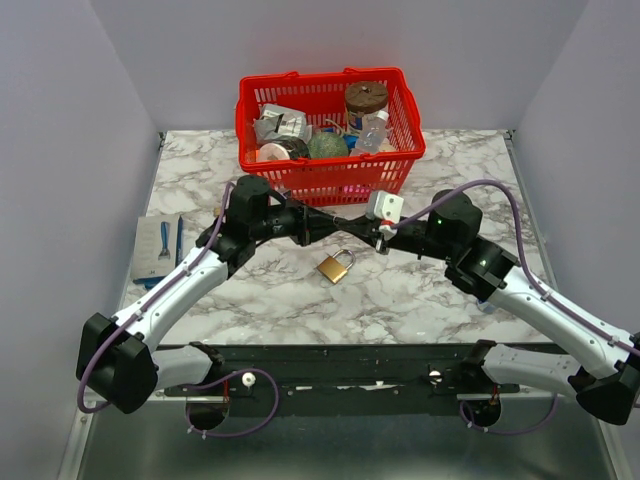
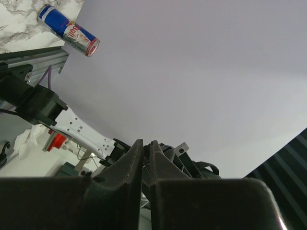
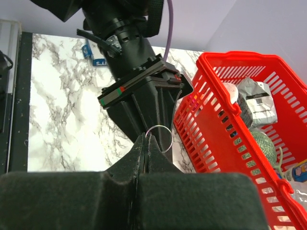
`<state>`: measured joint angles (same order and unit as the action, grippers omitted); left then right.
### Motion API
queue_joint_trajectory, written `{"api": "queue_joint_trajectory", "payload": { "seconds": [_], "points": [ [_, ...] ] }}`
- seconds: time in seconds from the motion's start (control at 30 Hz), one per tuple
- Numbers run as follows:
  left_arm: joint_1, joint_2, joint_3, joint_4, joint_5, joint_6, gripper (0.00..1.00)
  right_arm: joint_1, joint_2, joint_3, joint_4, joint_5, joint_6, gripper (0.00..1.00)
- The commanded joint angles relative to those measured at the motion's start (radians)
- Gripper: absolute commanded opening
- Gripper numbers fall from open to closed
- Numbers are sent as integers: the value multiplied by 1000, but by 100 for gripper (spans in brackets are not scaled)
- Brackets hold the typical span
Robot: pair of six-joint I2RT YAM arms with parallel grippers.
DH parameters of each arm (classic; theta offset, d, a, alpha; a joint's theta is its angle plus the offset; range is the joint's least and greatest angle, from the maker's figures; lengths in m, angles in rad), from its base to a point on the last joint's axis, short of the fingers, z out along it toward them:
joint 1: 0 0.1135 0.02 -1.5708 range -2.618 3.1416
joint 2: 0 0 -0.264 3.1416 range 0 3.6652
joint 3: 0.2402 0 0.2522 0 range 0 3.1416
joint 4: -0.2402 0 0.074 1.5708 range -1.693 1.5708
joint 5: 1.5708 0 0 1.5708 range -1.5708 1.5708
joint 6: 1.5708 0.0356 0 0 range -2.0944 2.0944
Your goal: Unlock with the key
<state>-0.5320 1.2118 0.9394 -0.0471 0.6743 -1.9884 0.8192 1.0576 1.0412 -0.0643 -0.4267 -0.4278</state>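
Note:
A brass padlock (image 1: 336,267) lies flat on the marble table, in front of the red basket. Above it my two grippers meet tip to tip. My right gripper (image 1: 345,224) (image 3: 147,136) is shut, and a thin metal key ring (image 3: 172,140) sticks out of its fingertips. The key itself is hidden between the fingers. My left gripper (image 1: 312,224) (image 2: 146,142) faces it, its jaws drawn almost together on what the right one holds. In the right wrist view the left gripper's black body fills the space just behind the ring.
The red basket (image 1: 330,170) (image 3: 211,120), full of several items, stands right behind the grippers. A flat pack with a blue tool (image 1: 160,248) lies at the table's left edge. A drinks can (image 2: 69,30) stands on the marble in the left wrist view.

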Motion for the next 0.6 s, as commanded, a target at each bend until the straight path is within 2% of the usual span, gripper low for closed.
{"api": "queue_joint_trajectory", "payload": {
  "seconds": [0.0, 0.07, 0.13, 0.27, 0.33, 0.43, 0.47, 0.5, 0.57],
  "points": [
    [-2, -12, -17, 26, 27, -119, 9, 12, -15, -13, -11, -55, -51, 8],
    [0, -8, -20, 41, 18, -121, 6, 12, -16, -9, -35, -64, -60, 18],
    [0, -3, -24, 43, 7, -125, 0, 15, -21, -10, -49, -72, -65, 23],
    [0, 5, -33, 105, -31, -113, 0, 18, -34, -29, -55, -60, -39, 35],
    [3, 12, -42, 142, -50, -93, 0, 18, -42, -29, -49, -25, 44, 39],
    [6, 18, -77, 298, -117, -23, 0, 18, -33, -14, -48, 97, 217, 48],
    [9, 20, -83, 372, -137, 70, 0, 17, -27, -12, -49, 147, 263, 52],
    [10, 23, -70, 369, -159, 133, 0, 9, -19, -10, -51, 155, 306, 53],
    [10, 38, 37, 251, -162, 317, 0, -8, 1, -10, -48, 138, 472, 53]
  ]
}}
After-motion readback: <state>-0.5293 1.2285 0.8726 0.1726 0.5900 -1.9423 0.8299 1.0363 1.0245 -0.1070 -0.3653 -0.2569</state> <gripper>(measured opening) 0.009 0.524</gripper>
